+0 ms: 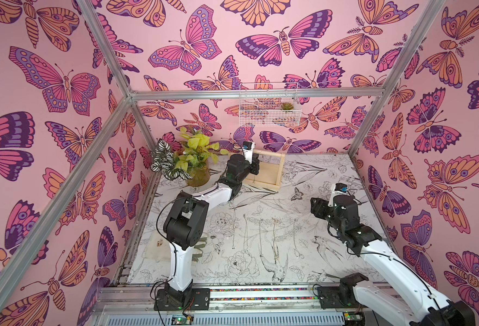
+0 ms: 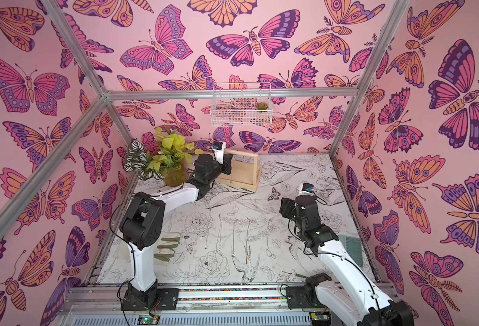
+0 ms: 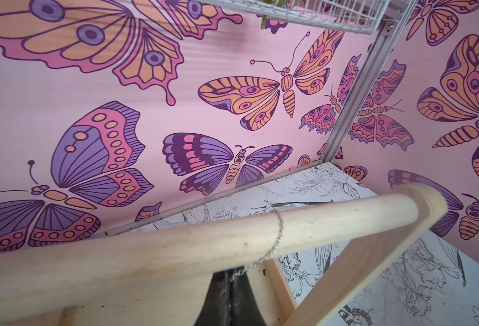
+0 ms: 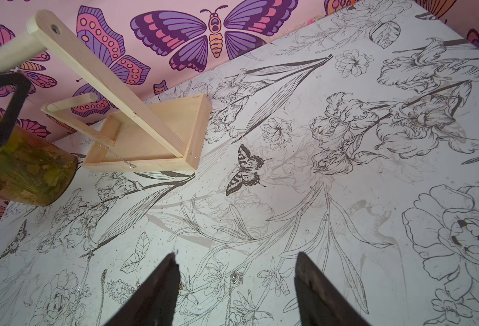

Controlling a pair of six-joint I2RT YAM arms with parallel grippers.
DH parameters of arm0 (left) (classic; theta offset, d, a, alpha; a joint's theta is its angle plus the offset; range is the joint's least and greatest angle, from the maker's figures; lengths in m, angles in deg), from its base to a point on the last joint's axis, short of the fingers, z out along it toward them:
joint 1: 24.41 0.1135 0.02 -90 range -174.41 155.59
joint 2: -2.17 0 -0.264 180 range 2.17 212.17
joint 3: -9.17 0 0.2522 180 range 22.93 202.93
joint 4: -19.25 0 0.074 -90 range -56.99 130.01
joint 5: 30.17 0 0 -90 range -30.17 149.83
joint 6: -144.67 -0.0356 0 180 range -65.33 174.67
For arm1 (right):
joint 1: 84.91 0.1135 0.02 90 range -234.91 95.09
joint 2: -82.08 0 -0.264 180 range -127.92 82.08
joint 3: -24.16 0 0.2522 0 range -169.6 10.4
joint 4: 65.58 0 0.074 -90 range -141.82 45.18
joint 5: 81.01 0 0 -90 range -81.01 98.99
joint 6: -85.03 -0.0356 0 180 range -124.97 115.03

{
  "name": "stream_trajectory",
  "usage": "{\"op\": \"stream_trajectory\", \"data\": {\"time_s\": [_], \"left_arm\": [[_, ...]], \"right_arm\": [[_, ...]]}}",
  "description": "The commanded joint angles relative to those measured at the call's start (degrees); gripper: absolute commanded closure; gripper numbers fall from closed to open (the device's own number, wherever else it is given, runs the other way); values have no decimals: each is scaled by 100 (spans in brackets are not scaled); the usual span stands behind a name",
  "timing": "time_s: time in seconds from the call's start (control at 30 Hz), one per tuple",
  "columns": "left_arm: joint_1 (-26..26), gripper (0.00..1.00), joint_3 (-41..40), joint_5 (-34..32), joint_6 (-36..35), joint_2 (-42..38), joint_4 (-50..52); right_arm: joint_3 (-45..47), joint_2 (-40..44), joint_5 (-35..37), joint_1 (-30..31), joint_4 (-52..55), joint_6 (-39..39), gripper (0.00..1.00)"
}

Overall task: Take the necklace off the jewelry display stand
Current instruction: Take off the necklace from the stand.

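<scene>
The jewelry display stand (image 1: 273,172) (image 2: 246,172) is a pale wooden frame at the back of the table, near the wall. A thin silver necklace (image 3: 280,232) is draped over its top crossbar (image 3: 193,251). The chain hangs down toward the base board, and its lower end (image 4: 121,160) lies on the base. My left gripper (image 3: 234,275) (image 1: 253,168) sits just under the crossbar, shut on the chain. My right gripper (image 4: 236,254) (image 1: 314,207) hovers open above the middle right of the table, holding nothing.
Several other necklaces (image 1: 260,237) (image 4: 236,278) lie stretched out on the flower-printed table, below the right gripper. A potted plant (image 1: 193,161) stands just left of the stand. A white wire basket (image 1: 269,108) hangs on the back wall. A work glove (image 2: 167,248) lies at front left.
</scene>
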Motion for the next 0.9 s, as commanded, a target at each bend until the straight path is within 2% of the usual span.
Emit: {"op": "stream_trajectory", "data": {"time_s": [0.0, 0.5, 0.87], "left_arm": [[199, 94, 30, 61, -131, -146, 107], [727, 96, 398, 26, -346, -133, 485], [1056, 99, 264, 17, -482, -359, 627]], "right_arm": [[7, 59, -18, -46, -56, -27, 32], [0, 41, -27, -42, -60, -30, 32], [5, 24, -37, -43, -69, -33, 33]]}}
